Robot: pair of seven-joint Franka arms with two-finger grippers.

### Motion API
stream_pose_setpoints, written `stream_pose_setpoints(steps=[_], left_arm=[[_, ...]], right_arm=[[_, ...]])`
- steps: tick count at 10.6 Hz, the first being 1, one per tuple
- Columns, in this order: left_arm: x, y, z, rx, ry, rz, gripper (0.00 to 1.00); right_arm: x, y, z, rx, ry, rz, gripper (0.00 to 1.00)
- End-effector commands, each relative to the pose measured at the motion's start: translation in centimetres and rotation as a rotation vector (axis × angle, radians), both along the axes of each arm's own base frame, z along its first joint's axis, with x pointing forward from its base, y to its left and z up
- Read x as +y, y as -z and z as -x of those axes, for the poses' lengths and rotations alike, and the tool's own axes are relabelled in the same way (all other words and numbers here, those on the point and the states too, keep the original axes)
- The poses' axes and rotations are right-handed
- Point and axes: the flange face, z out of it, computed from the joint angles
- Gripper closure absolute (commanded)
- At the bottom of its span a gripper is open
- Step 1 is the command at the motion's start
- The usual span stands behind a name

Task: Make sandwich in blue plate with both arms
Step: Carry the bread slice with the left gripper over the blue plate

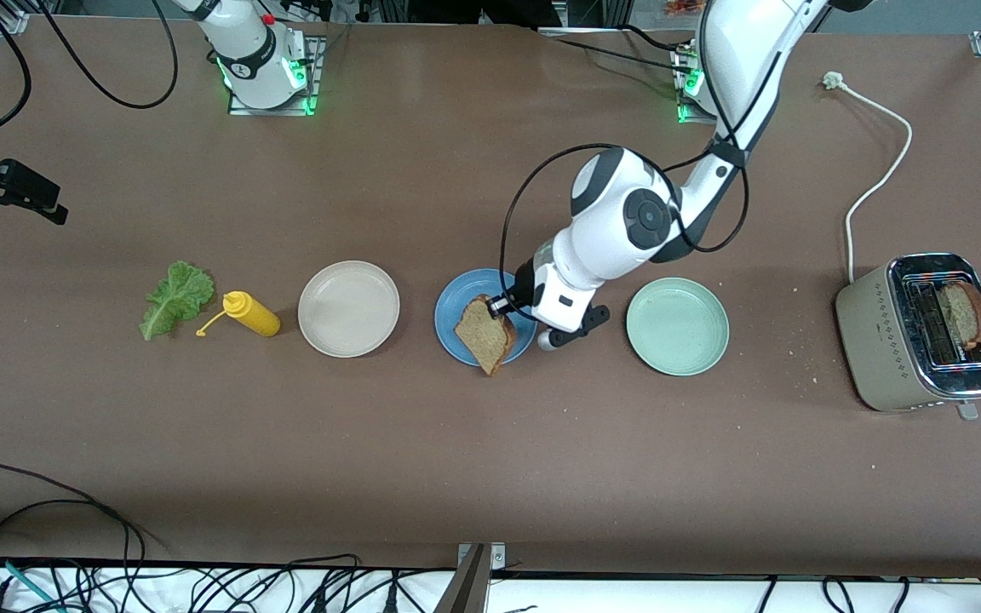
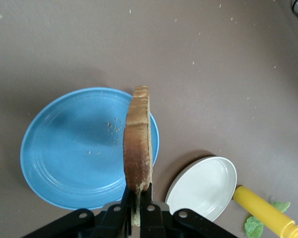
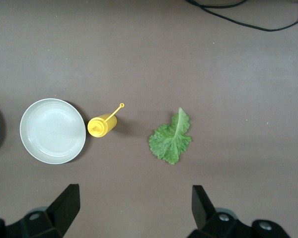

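Toast slice [image 1: 485, 334] is what your left gripper [image 1: 503, 304] has pinched by one edge, fingers clamped thin on the crust, slice hanging tilted over the blue plate [image 1: 458, 300]; in the left wrist view you see the slice [image 2: 138, 148] edge-on above the plate [image 2: 69, 148], which has a few crumbs on it. That plate sits mid-table in a row: cream plate [image 1: 348, 308] beside it toward the right arm's end, then yellow squeeze bottle [image 1: 252, 313] standing upright, then lettuce leaf [image 1: 175, 298]. Mint-green plate [image 1: 677, 326] lies toward the left arm's end, then toaster [image 1: 923, 332] with a second slice [image 1: 965, 313] standing in a slot. Your right gripper [image 3: 134, 206] hangs wide open, holding nothing, over bare table near the leaf [image 3: 171, 139].
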Motion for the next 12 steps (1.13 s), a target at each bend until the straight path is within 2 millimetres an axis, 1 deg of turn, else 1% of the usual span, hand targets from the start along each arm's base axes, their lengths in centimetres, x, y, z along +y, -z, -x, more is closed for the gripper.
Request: stream_pose_setpoints(steps=[1,2,5,8,12], left_arm=[[-1.4,0.3,1.5,0.007,0.005,0.010,1.00],[-1.8,1.2,1.8,0.017,0.011,0.006,1.00],[-3.1,2.5,2.9,0.036,0.031,-0.002,1.00],[-3.2,2.3,2.8,0.033,0.030,0.001,1.00],[-3.9,3.7,3.0,0.028,0.030,0.002,1.00]], right_arm=[[0.0,-0.5,0.0,-0.002,0.009,-0.011,0.00],[-0.2,-0.4,0.0,-0.001,0.012,-0.011,0.00],[-0.1,-0.4,0.0,-0.001,0.010,-0.011,0.00],[-0.2,-0.4,0.0,-0.001,0.012,-0.011,0.00],[-0.1,-0.4,0.0,0.001,0.010,-0.011,0.00]])
